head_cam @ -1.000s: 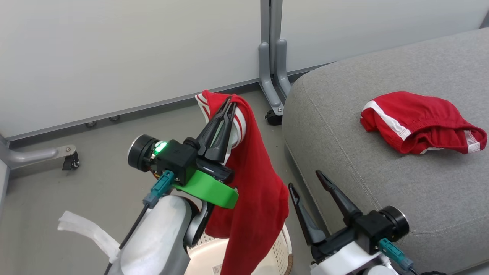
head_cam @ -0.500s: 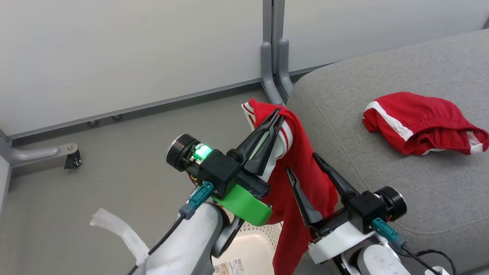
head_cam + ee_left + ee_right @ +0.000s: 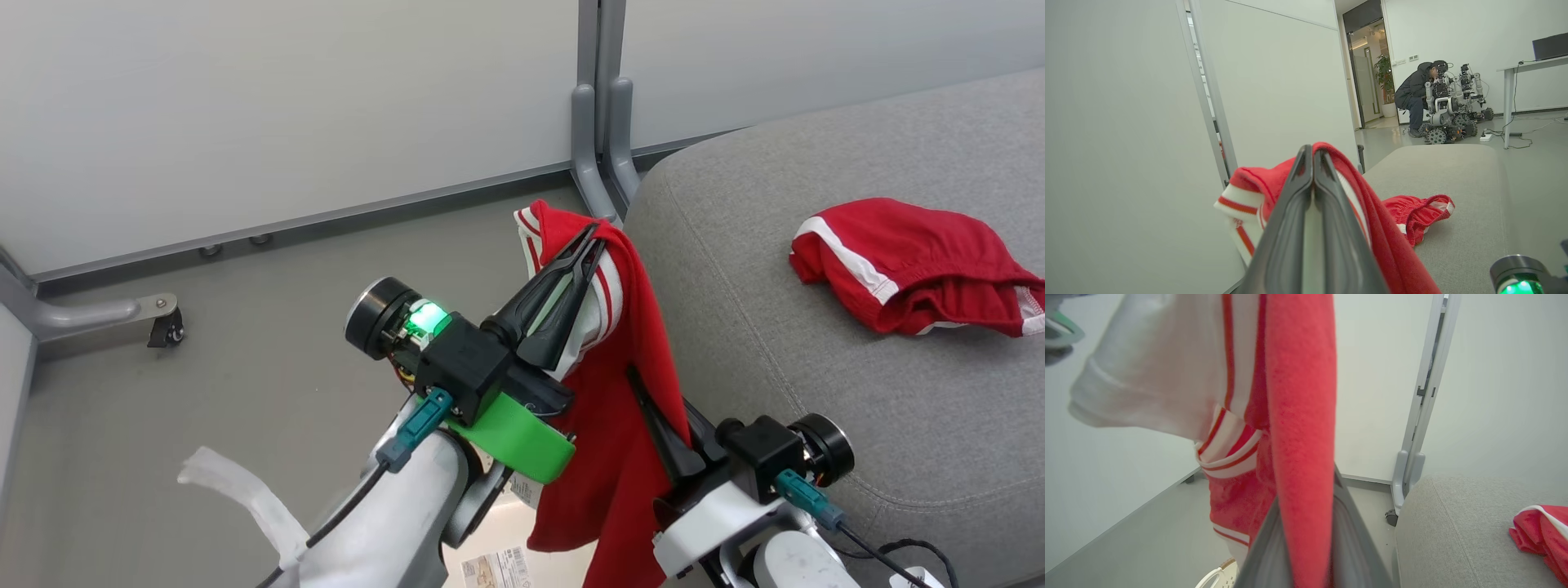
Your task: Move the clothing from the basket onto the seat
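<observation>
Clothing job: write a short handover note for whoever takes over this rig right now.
Grippers: the left gripper is shut on the hanging garment at its striped top edge, holding it up beside the corner of the seat. The right gripper is closed on a lower fold of the same garment.
Things: the second garment lies crumpled on the seat. The basket is on the floor below the arms, mostly hidden.
Done: one garment is on the seat.
Left: carry the held garment over the seat and release it. Then check the basket, since its contents cannot be seen.

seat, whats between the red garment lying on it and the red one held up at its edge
Bare grey seat: in the head view, nothing lies between the hanging garment and the lying garment. The left wrist view shows almost no bare seat between them.
</observation>
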Tool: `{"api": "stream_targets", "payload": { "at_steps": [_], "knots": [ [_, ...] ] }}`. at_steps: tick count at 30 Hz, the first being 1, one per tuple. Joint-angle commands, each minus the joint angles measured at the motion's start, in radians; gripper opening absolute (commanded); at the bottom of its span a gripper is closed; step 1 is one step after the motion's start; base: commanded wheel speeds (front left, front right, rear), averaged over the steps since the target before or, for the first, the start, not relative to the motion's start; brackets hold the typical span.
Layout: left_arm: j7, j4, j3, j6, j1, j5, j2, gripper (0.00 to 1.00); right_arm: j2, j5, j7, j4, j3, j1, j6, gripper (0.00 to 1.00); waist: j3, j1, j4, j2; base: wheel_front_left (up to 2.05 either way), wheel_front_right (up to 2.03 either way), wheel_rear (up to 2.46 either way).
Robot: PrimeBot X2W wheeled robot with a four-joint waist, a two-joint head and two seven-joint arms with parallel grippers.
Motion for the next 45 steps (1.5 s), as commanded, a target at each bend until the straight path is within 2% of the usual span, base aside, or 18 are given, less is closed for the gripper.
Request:
{"api": "stream_targets", "payload": {
  "at_steps": [1, 5, 6, 7, 19, 25, 32, 45],
  "knots": [
    [-0.01, 0.028, 0.013, 0.005, 0.025, 0.001, 0.034, 0.0, -0.001, 0.035, -0.003, 0.0, 0.008, -0.009, -0.002, 0.0, 0.01, 0.0001, 0.001, 0.0, 0.0, 0.0, 0.0],
    [-0.006, 0.052, 0.012, 0.003, 0.043, -0.006, 0.052, 0.0, -0.001, 0.044, -0.003, -0.01, -0.001, -0.006, -0.002, 0.0, 0.014, 0.0001, 0.0, 0.0, 0.0, 0.0, 0.0],
    [0.0, 0.06, 0.01, 0.0, 0.046, -0.011, 0.054, 0.62, -0.001, 0.045, -0.003, -0.012, -0.003, -0.005, -0.002, 0.0, 0.015, 0.0001, 0.0, 0.0, 0.0, 0.0, 0.0],
    [0.0, 0.062, 0.01, 0.003, 0.046, -0.009, 0.055, 1.0, -0.001, 0.045, -0.003, -0.015, -0.006, -0.003, -0.002, 0.0, 0.016, 0.0001, 0.0, 0.0, 0.0, 0.0, 0.0],
    [0.007, 0.075, -0.008, 0.005, 0.055, -0.023, 0.054, 1.0, -0.001, 0.018, -0.003, -0.036, -0.033, 0.008, -0.002, 0.0, 0.026, 0.0001, -0.001, 0.0, 0.0, 0.0, 0.0],
    [0.015, 0.07, -0.013, 0.007, 0.06, -0.028, 0.062, 1.0, -0.001, 0.016, -0.003, -0.053, -0.073, 0.011, -0.002, 0.0, 0.033, 0.0001, -0.034, 0.0, 0.0, 0.0, 0.0],
    [0.03, 0.054, -0.02, 0.007, 0.061, -0.031, 0.08, 1.0, -0.001, 0.005, -0.003, -0.086, -0.117, 0.015, -0.002, 0.0, 0.055, 0.0001, -0.144, 0.0, 0.0, 0.0, 0.0],
    [0.049, 0.019, -0.045, 0.012, 0.067, -0.022, 0.097, 1.0, -0.001, 0.02, -0.003, -0.153, -0.133, 0.042, -0.002, 0.0, 0.107, 0.0001, -0.436, 0.0, 0.0, 0.0, 0.0]
  ]
}}
